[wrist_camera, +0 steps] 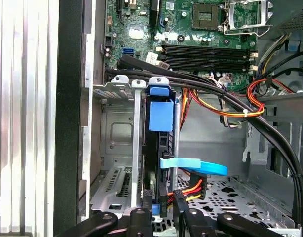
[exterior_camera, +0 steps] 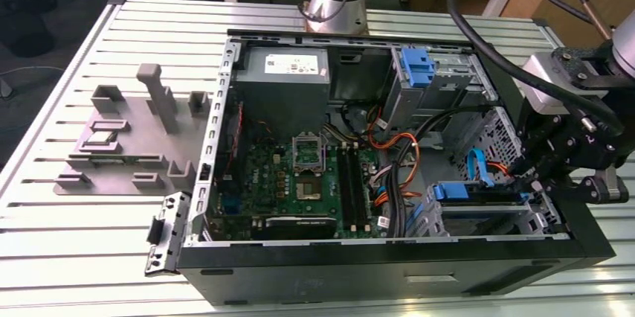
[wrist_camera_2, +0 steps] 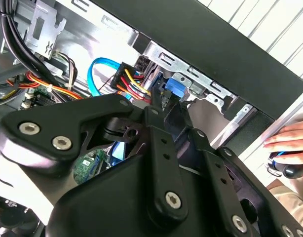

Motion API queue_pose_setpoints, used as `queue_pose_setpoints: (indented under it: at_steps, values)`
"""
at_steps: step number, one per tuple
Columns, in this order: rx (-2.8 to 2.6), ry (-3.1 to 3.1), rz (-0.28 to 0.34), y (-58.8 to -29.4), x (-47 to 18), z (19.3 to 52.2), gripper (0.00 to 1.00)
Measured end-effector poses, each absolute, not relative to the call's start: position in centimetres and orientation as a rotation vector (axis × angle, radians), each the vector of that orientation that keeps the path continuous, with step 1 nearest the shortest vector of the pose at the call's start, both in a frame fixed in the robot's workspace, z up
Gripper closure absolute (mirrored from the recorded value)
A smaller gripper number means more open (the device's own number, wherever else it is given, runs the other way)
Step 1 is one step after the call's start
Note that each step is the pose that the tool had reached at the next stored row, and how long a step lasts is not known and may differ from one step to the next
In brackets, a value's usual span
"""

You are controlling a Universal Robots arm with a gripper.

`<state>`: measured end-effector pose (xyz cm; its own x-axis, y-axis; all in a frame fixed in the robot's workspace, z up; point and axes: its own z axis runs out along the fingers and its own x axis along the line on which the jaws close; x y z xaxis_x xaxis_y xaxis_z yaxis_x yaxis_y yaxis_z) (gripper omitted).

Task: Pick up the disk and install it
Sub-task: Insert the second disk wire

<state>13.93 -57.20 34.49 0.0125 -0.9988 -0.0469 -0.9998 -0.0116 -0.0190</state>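
Ribbed aluminium tabletop (exterior_camera: 79,242) carries an opened black computer case (exterior_camera: 397,272) in the exterior view, with a grey fixture of upright blocks (exterior_camera: 129,135) lying beside it toward the exterior view's left. Inside the case sit a green motherboard (exterior_camera: 297,175), a grey power supply (exterior_camera: 282,71) and a tall blue bracket on a metal cage (exterior_camera: 417,71). The black end effector (exterior_camera: 555,168) reaches into the case at the exterior view's right, just above the drive bay (exterior_camera: 486,209), where a blue carrier edge shows.

In the second wrist view, the end effector's black linkages (wrist_camera_2: 161,148) crowd the foreground; beyond them lie a blue data cable (wrist_camera_2: 94,74) and red-yellow power wires (wrist_camera_2: 132,84). A person's hand (wrist_camera_2: 289,143) rests outside the case.

In the first wrist view, the disk (wrist_camera: 159,148) stands on edge in the metal drive bay, its blue frame uppermost. The end effector (wrist_camera: 164,207) has its fingers (wrist_camera: 178,202) pressed close on either side of the disk's near edge, apparently pinching it.
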Motion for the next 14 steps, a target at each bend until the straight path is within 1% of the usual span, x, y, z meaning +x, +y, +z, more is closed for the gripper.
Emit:
queue_pose_setpoints:
  at_steps: [14]
  values:
    - [-2.202, 2.175, 0.031, -57.20, 14.40, 34.22, 0.69]
